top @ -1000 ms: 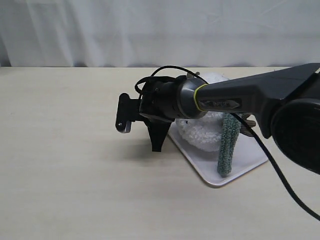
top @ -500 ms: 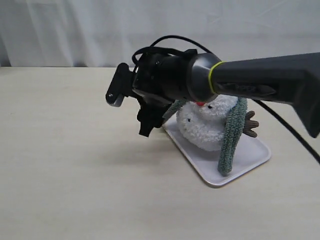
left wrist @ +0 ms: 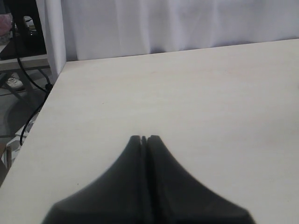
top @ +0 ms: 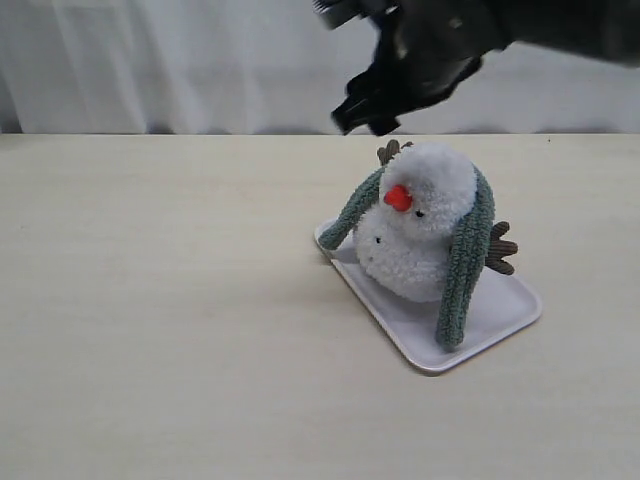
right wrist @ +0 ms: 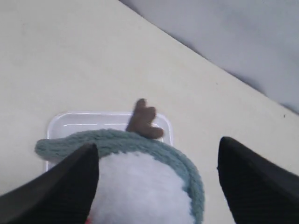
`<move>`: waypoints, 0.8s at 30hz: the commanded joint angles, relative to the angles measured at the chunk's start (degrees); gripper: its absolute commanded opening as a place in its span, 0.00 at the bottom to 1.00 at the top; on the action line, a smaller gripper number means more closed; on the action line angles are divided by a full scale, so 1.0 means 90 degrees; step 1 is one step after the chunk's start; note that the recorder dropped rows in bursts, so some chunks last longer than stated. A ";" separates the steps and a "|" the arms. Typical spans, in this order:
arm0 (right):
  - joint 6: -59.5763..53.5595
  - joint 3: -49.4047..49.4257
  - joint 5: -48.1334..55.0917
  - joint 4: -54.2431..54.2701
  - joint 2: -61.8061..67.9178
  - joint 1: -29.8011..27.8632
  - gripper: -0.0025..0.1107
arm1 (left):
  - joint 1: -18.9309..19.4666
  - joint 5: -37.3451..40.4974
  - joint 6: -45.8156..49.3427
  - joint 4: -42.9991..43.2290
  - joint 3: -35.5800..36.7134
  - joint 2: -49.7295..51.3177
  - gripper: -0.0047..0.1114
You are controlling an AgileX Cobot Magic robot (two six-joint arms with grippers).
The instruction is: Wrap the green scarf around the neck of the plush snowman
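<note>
The plush snowman (top: 425,235) stands on a white tray (top: 500,315), its orange-red nose facing left. The green scarf (top: 462,262) runs behind its head, and both ends hang down at the sides; the left end (top: 350,218) reaches the tray's rim. My right gripper (top: 366,119) hovers above the head, open and holding nothing. In the right wrist view the right gripper (right wrist: 158,143) has its jaws spread wide over the white head (right wrist: 140,189), the scarf (right wrist: 135,142) and a brown twig arm (right wrist: 143,120). My left gripper (left wrist: 145,138) is shut over bare table.
The cream table (top: 160,300) stretches around the tray, with a white curtain (top: 180,60) behind it. In the left wrist view the table's edge (left wrist: 44,100) shows, with cables and furniture beyond it.
My right gripper opened, let go of the scarf's left end, then rose from beside the snowman to above it. That end now hangs beside the snowman.
</note>
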 commanded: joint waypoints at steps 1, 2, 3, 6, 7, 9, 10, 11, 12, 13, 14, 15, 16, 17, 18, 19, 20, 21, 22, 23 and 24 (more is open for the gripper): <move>-0.0669 0.0138 0.0144 0.1621 -0.0399 -0.1118 0.62 | -0.0050 -0.0082 0.0019 -0.0001 0.0013 -0.0003 0.04; -0.0921 0.0203 0.0144 0.1930 -0.0428 -0.1383 0.62 | -0.0050 -0.0082 0.0019 -0.0001 0.0013 -0.0003 0.04; -0.1183 0.0285 0.0144 0.2408 -0.0427 -0.1637 0.62 | -0.0050 -0.0070 0.0019 -0.0001 0.0013 -0.0003 0.04; -0.1942 0.0643 0.0040 0.3491 -0.0427 -0.2289 0.62 | -0.0050 -0.0070 0.0019 -0.0001 0.0013 -0.0003 0.04; -0.2169 0.0782 -0.0050 0.3763 -0.0427 -0.2449 0.62 | -0.0050 -0.0070 0.0019 -0.0001 0.0013 -0.0003 0.04; -0.2675 0.1145 -0.0267 0.4401 -0.0427 -0.2769 0.62 | -0.0050 -0.0070 0.0019 -0.0001 0.0013 -0.0003 0.04; -0.2880 0.1310 -0.0399 0.4650 -0.0427 -0.2897 0.62 | -0.0050 -0.0070 0.0019 -0.0001 0.0013 -0.0003 0.04; -0.3053 0.1458 -0.0518 0.4827 -0.0427 -0.3004 0.62 | -0.0050 -0.0070 0.0019 -0.0001 0.0013 -0.0003 0.04; -0.3197 0.1585 -0.0666 0.5006 -0.0415 -0.3076 0.62 | -0.0050 -0.0070 0.0019 -0.0001 0.0013 -0.0003 0.04; -0.3279 0.1670 -0.0760 0.5132 -0.0398 -0.3099 0.62 | -0.0050 -0.0070 0.0019 -0.0001 0.0013 -0.0003 0.04; -0.3322 0.1727 -0.0802 0.5157 -0.0347 -0.3099 0.62 | -0.0050 -0.0070 0.0019 -0.0001 0.0013 -0.0003 0.04; -0.3337 0.1742 -0.0802 0.5167 -0.0295 -0.3099 0.62 | -0.0050 -0.0070 0.0019 -0.0001 0.0013 -0.0003 0.04; -0.3374 0.1742 -0.0787 0.5193 -0.0224 -0.3080 0.61 | -0.0050 -0.0070 0.0019 -0.0001 0.0013 -0.0003 0.04; -0.3466 0.1742 -0.0787 0.5271 -0.0152 -0.3068 0.59 | -0.0050 -0.0070 0.0019 -0.0001 0.0013 -0.0003 0.04; -0.3564 0.1742 -0.0787 0.5391 -0.0100 -0.3068 0.56 | -0.0050 -0.0070 0.0019 -0.0001 0.0013 -0.0003 0.04; -0.3687 0.1742 -0.0787 0.5510 -0.0028 -0.3068 0.53 | -0.0050 -0.0070 0.0019 -0.0001 0.0013 -0.0003 0.04; -0.3772 0.1742 -0.0787 0.5598 0.0022 -0.3068 0.49 | -0.0050 -0.0070 0.0019 -0.0001 0.0013 -0.0003 0.04; -0.3787 0.1742 -0.0787 0.5598 0.0079 -0.3068 0.46 | -0.0050 -0.0070 0.0019 -0.0001 0.0013 -0.0003 0.04; -0.3787 0.1742 -0.0776 0.5598 0.0108 -0.3068 0.42 | -0.0050 -0.0070 0.0019 -0.0001 0.0013 -0.0003 0.04; -0.3787 0.1742 -0.0741 0.5598 0.0140 -0.3068 0.38 | -0.0050 -0.0070 0.0019 -0.0001 0.0013 -0.0003 0.04; -0.3815 0.1742 -0.0727 0.5598 0.0157 -0.3068 0.34 | -0.0050 -0.0070 0.0019 -0.0001 0.0013 -0.0003 0.04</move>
